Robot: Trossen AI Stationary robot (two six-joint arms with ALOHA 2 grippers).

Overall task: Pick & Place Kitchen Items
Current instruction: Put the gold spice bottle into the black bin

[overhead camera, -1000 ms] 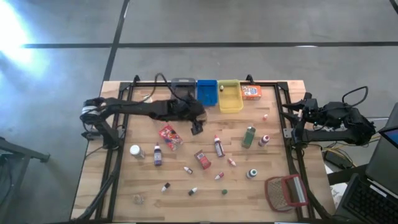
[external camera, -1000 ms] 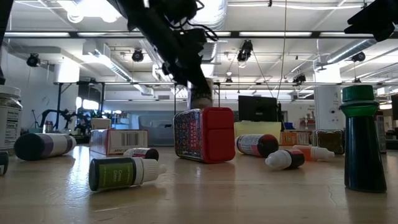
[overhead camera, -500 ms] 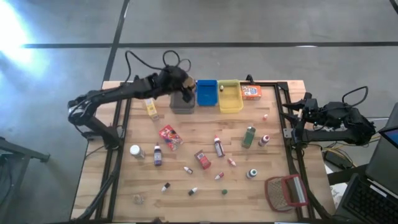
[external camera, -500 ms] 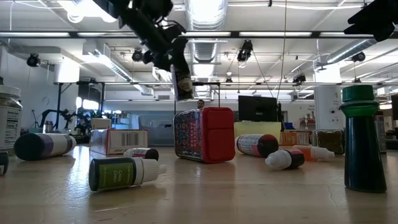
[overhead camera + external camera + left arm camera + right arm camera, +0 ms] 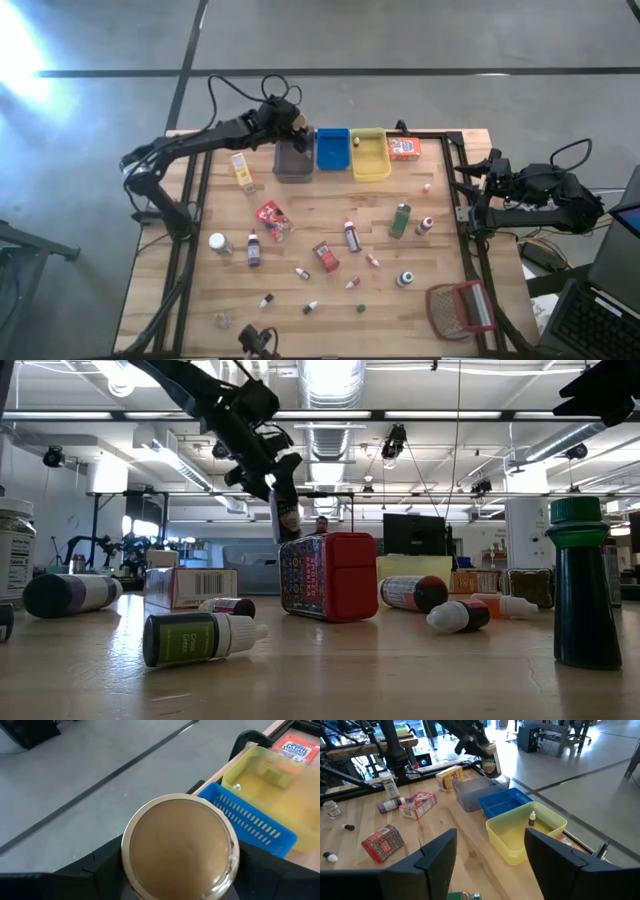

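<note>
My left gripper (image 5: 291, 124) hangs over the grey bin (image 5: 293, 162) at the table's far edge, shut on a small jar with a gold lid (image 5: 180, 845). The jar (image 5: 288, 515) also shows in the right wrist view (image 5: 491, 762), above the bin. Other kitchen items lie on the table: a yellow box (image 5: 241, 170), a red packet (image 5: 272, 220), a green bottle (image 5: 401, 219), an orange box (image 5: 404, 148) and several tiny bottles. My right gripper (image 5: 490, 865) waits open at the table's right edge (image 5: 490, 185). My left gripper holds the jar by its upper part, just under the gold lid (image 5: 150, 885), pinched between the two fingers, which come from above. The jar (image 5: 491, 765) hangs below the fingers, lifted clear, nearly upright and slightly tilted, over the grey bin.
A blue bin (image 5: 332, 148) and a yellow bin (image 5: 369, 153) holding a tiny bottle (image 5: 532, 818) stand right of the grey one. A red-framed mesh object (image 5: 460, 308) lies at the near right corner. A dark metal frame (image 5: 195, 200) runs along both table sides.
My left gripper has swung from the middle of the table toward the far edge and risen, carrying the jar lifted clear until it hangs over the grey bin. The arm's move has uncovered the yellow box. The right arm has kept still.
</note>
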